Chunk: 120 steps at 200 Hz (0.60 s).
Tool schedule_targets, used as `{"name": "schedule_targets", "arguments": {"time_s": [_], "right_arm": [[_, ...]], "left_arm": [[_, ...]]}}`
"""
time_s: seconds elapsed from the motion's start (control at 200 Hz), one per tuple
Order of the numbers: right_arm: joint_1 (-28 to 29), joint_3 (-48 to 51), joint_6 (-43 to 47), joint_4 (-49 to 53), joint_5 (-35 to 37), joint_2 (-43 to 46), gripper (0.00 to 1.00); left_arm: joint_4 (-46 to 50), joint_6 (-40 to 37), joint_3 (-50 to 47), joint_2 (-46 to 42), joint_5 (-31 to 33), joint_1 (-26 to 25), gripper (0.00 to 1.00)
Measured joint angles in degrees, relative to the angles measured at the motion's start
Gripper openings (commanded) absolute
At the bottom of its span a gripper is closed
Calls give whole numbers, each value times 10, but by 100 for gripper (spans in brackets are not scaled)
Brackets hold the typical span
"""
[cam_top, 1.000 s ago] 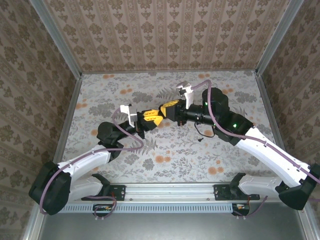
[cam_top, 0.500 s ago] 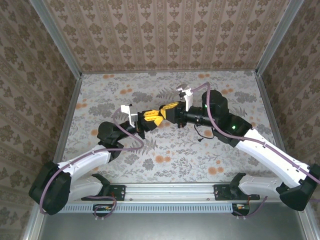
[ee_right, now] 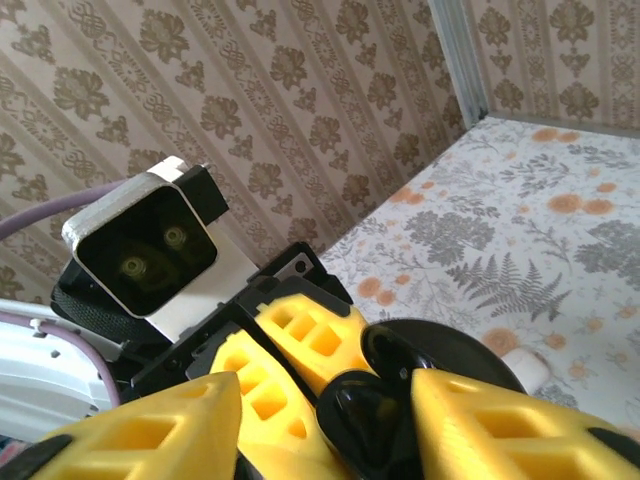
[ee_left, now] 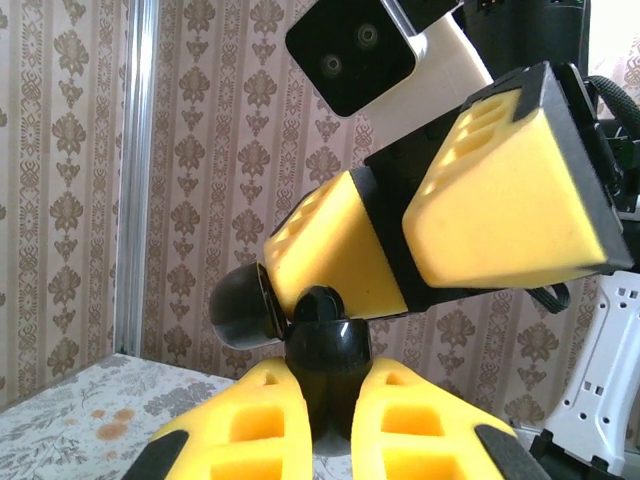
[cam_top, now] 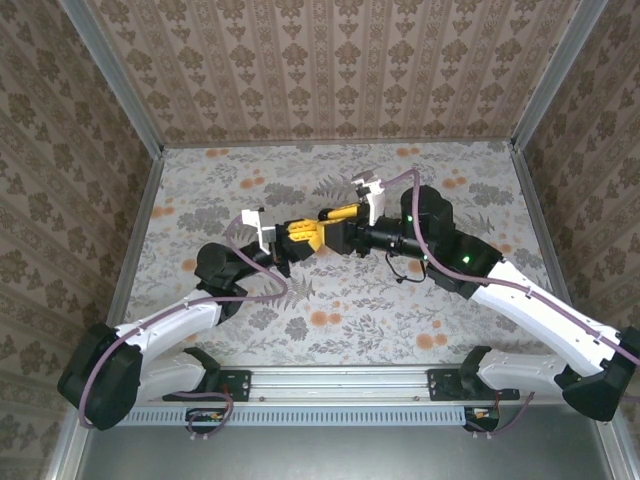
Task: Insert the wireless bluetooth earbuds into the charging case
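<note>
While the left fingers (ee_left: 250,425) were pressed onto a glossy black piece (ee_left: 325,365), pinching it upright between their tips and clear of the surface (cam_top: 330,310), the right fingers (ee_left: 500,200) were found spread and set closely about that piece. A black disc (ee_right: 450,345) was noted directly behind the black piece. Whether the two were touching or joined could not be told. The black piece was taken to be the charging case.

Risk was judged as follows. With the right fingers parted, the hold was carried by the left pinch alone. As the piece was smooth and rounded, a slip and a drop to the surface could be caused by any nudge. Both sets of fingers were crowded around the black piece, so a knock between them was considered possible on a careless move.

A small white rounded object (ee_right: 526,368) was seen on the surface beyond the black piece, partly hidden by the disc. What it was could not be made out.
</note>
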<state>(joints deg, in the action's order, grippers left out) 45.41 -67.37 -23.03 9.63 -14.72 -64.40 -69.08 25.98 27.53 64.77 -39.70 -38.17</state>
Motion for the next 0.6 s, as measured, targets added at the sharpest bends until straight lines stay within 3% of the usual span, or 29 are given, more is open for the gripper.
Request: {"name": "schedule_targets", "arguments": {"time_s": [0.145,0.39,0.6], "right_arm": [[0,-37,-9,38,33,4,60],[-5,-70,-17,80,81,29,61],[-62,-80,-40,184,150,48,61]], "left_arm": [[-9,0,0,0,3,0,0],[-9,0,0,-1,3,0,0],[-5,-6,-10,-14,7,0,0]]}}
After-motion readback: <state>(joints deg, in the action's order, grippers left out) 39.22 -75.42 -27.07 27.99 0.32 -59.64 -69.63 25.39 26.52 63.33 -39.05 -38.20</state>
